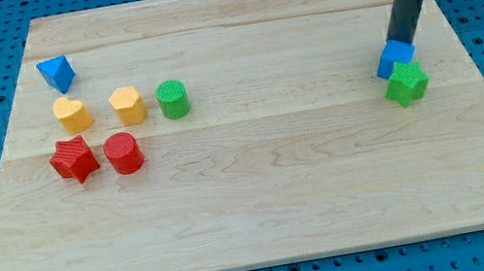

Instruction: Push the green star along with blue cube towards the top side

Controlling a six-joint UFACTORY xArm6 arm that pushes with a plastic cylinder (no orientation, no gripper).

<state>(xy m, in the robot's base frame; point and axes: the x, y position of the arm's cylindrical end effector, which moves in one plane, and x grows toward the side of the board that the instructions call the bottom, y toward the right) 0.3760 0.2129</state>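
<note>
The green star [407,83] lies at the view's right side of the wooden board [261,191]. The blue cube [394,58] touches its upper left edge. My tip [398,38] stands just above the blue cube, at its top edge, touching or nearly touching it. The rod rises from there toward the view's top right.
At the view's left sit a blue triangular block [56,74], a yellow heart [71,114], a yellow hexagon [127,104], a green cylinder [173,99], a red star [74,160] and a red cylinder [124,153]. The board's right edge is close to the green star.
</note>
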